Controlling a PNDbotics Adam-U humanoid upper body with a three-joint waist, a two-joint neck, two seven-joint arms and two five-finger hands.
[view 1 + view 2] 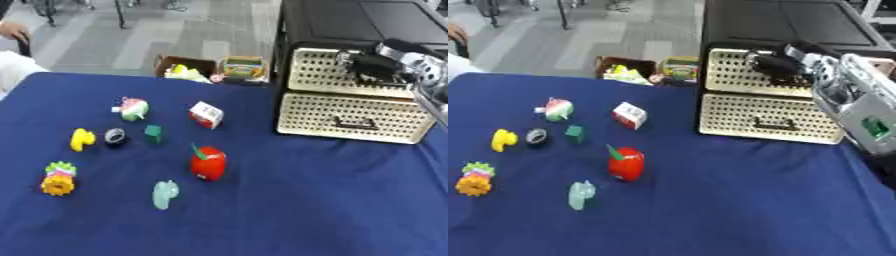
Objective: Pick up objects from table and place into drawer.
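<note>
toys lie on the blue table [332,200], left to right: yellow piece [81,139], red tomato toy [208,163], small white-red carton [206,114], all well apart from the drawer unit [354,117]. both drawers look closed. right hand [776,64] is at the upper drawer [346,75] front, fingers curled at its handle; actual grip: cannot tell. left hand not seen. risk: fingers slipping off the handle, or the pull dragging the whole unit.

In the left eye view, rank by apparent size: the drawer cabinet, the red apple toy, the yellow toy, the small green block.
1. drawer cabinet, largest by far.
2. red apple toy.
3. yellow toy.
4. small green block, only slightly smaller than the yellow toy; that pair is close, so their order is unsure.
</note>
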